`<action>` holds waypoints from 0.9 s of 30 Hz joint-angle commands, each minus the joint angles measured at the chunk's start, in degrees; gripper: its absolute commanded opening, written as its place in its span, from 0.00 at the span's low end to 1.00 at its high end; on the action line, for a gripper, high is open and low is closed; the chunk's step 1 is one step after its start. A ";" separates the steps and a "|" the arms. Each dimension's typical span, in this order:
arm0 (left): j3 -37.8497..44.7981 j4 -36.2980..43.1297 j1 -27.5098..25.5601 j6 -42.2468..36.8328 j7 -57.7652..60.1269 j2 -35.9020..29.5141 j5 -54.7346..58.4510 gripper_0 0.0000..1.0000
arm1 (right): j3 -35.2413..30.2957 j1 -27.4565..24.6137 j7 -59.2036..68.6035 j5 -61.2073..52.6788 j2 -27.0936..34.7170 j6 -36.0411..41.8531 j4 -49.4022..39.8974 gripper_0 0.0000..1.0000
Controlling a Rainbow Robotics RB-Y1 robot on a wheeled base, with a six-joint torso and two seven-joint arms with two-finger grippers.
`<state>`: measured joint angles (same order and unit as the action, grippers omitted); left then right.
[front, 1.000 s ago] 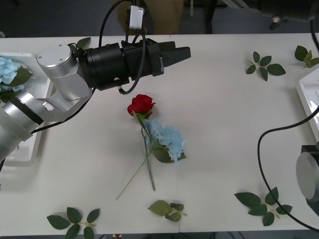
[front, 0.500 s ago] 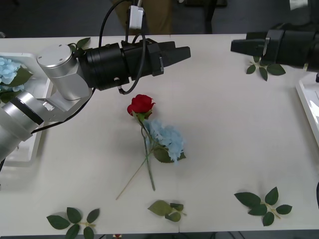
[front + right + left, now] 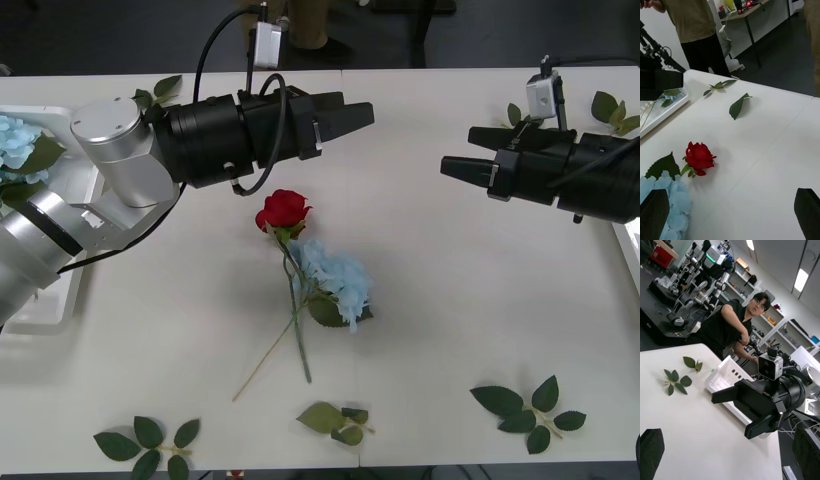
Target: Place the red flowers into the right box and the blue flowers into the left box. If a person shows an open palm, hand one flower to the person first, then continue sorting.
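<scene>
Far left of the front view: left box (image 3: 78, 262), white tray with raised rim, mostly behind my left arm, one blue hydrangea head (image 3: 17, 140) in it at the upper left edge.

Left claw (image 3: 358, 112) hangs over the bench (image 3: 450, 300) in the upper middle, above and just right of the rose. Fingers apart, nothing between them, touching nothing.

Centre frame: red rose (image 3: 283, 210), small deep-red bloom, thin green stem running down toward the lower middle. Just below it, touching, a pale blue hydrangea (image 3: 335, 275), fluffy cluster bigger than the rose, with a leaf under it. The two stems cross. In the right wrist view the rose (image 3: 698, 157) lies on the bench with the blue petals (image 3: 666, 204) beside it.

Right claw (image 3: 452, 168) at right of centre, pointing left toward the flowers, well apart from them. Fingers apart, empty, no contact.

Far right edge: a thin white sliver of the right box (image 3: 630, 235).

Loose green leaf sprigs scattered round the bench edges. The only readable writing that I can make out is "RB-Y" on my right claw.
</scene>
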<state>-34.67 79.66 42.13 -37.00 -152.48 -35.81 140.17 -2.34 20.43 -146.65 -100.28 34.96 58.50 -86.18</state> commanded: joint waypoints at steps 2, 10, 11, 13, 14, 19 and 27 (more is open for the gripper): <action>-8.13 0.85 2.78 0.08 -0.19 -10.51 0.72 1.00 | 1.64 -0.21 -4.35 -1.23 -0.07 -2.16 -0.22 0.97; -20.18 2.96 8.32 -2.11 18.89 -25.10 -2.36 1.00 | 1.64 -0.21 -4.35 -1.23 -0.33 -2.34 -0.22 0.97; -20.26 2.78 8.41 -2.82 19.94 -25.71 -3.24 1.00 | 1.64 -0.30 -4.35 -1.23 -0.33 -2.42 -0.22 0.97; -20.26 1.47 8.41 -6.51 25.13 -27.38 -5.88 1.00 | 1.64 -0.21 -4.35 -1.23 -0.33 -2.42 -0.22 0.97; -20.26 1.03 8.58 -8.09 27.15 -27.82 -7.02 1.00 | 1.64 -0.21 -4.35 -1.23 -0.42 -2.42 -0.22 0.97; -20.26 -1.44 9.55 -16.35 38.84 -30.46 -15.54 1.00 | 1.64 -0.30 -4.35 -1.23 -0.69 -2.60 -0.22 0.97; -20.26 -4.07 12.45 -28.48 58.00 -30.02 -26.27 1.00 | 1.64 -0.39 -4.35 -1.23 -1.04 -2.78 -0.22 0.97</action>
<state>-55.96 75.75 49.79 -62.35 -107.12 -64.08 116.97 -0.70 20.37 -151.20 -100.84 34.91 56.35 -85.64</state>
